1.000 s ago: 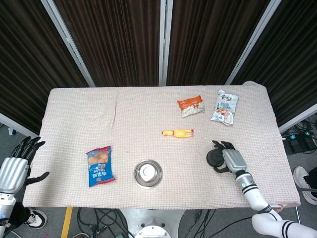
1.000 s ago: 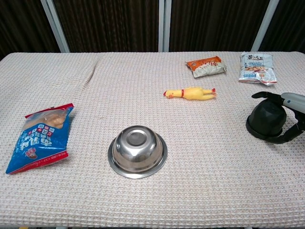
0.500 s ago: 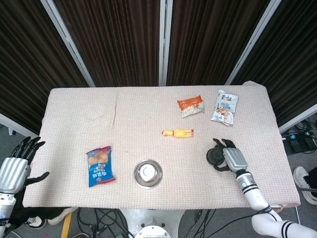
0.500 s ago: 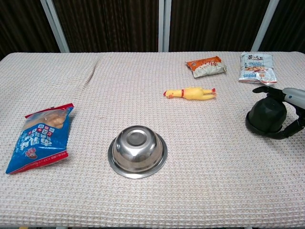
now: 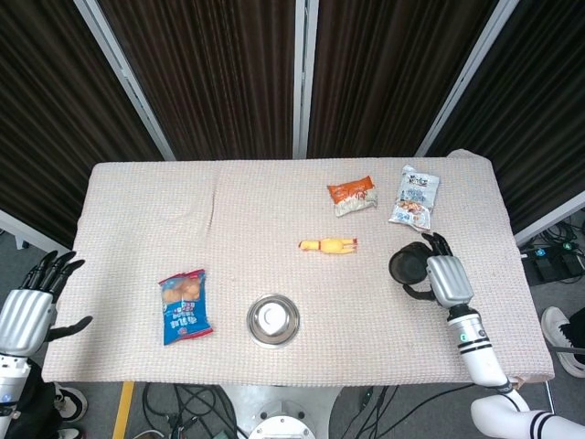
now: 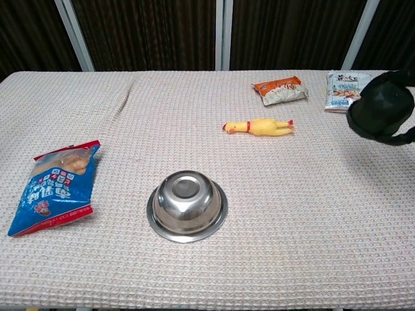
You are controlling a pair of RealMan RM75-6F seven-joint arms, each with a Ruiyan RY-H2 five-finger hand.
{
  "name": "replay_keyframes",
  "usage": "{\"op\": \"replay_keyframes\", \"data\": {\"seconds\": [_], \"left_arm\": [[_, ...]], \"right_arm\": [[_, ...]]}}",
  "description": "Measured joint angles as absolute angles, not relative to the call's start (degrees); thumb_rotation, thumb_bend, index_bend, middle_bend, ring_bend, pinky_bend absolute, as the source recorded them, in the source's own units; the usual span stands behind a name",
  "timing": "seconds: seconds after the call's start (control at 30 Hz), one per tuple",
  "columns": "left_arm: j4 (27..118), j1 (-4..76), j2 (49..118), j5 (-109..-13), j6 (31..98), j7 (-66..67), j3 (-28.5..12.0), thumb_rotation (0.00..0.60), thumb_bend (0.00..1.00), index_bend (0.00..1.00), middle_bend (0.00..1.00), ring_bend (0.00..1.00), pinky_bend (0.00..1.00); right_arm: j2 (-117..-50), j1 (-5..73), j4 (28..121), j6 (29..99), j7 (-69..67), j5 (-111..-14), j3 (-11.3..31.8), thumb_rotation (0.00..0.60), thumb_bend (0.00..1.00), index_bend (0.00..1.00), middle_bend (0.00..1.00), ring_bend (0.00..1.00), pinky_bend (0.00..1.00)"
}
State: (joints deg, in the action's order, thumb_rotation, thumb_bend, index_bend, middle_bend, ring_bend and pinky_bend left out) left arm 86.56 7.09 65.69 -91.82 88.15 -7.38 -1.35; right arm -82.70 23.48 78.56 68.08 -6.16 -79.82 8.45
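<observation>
The right hand (image 5: 442, 277) grips a black bowl (image 5: 410, 267), fingers curled around its rim, holding it clear of the table (image 5: 274, 210). Beyond it lies a white snack bag (image 5: 415, 198); a rubber chicken (image 5: 327, 245) lies to its left. The left hand (image 5: 27, 306) hangs off the table's edge, fingers spread, holding nothing.

Black bowl (image 6: 380, 107), yellow rubber chicken (image 6: 259, 126), blue snack bag (image 6: 56, 186), steel bowl (image 6: 187, 205).
</observation>
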Motion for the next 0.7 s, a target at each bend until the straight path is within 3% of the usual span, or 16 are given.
{"op": "replay_keyframes", "data": {"seconds": [0.4, 0.53, 0.7], "left_arm": [[88.05, 7.27, 65.10, -91.89, 88.26, -6.19, -1.59, 0.600, 0.09, 0.16, 0.08, 0.00, 0.16], [88.12, 7.26, 65.12, -91.88, 88.12, -6.06, -1.49, 0.600, 0.09, 0.16, 0.08, 0.00, 0.16], [88.03, 7.28, 65.28, -91.79, 87.98, -6.12, -1.46, 0.600, 0.09, 0.16, 0.08, 0.00, 0.16]], "right_arm": [[-70.62, 20.78, 98.22, 84.30, -1.46, -88.79, 12.64, 0.600, 0.20, 0.39, 0.48, 0.12, 0.00], [-72.04, 20.72, 95.35, 81.54, -1.33, -86.53, 11.58, 0.600, 0.20, 0.40, 0.48, 0.12, 0.00], [-78.37, 21.47, 84.77, 71.25, -2.11, -82.83, 7.80, 0.600, 0.21, 0.40, 0.48, 0.12, 0.00]]}}
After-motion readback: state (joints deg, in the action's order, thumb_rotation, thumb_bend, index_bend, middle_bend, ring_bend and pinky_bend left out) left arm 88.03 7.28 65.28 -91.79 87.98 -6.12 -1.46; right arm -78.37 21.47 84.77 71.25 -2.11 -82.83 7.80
